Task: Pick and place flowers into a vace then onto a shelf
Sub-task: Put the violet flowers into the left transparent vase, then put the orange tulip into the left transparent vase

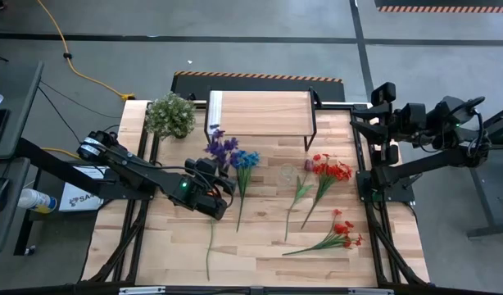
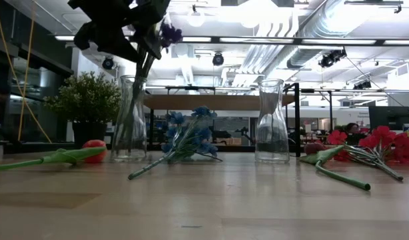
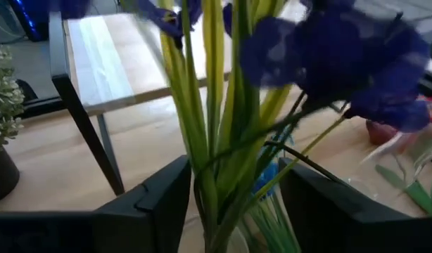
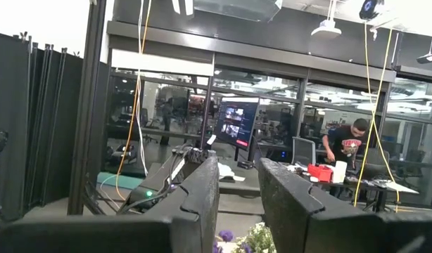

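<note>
Though partly hidden, box (image 1: 79, 199) lettering perhaps "SA".

a grey concrete floor (image 1: 260, 57) is seen around the desk (image 1: 260, 246), crossed by dark seams and a yellow cable (image 1: 71, 61). a black-and-orange hazard strip (image 1: 444, 8) is laid near the far edge. beyond the desk, white ceiling ducts (image 2: 324, 33) and bright lamps (image 2: 264, 10) are shown. glass partitions (image 4: 174, 112) with dark frames are seen, a lit monitor (image 4: 233, 123) in front of them, and a person (image 4: 346, 144) is bent over a cluttered table (image 4: 342, 179).
</note>
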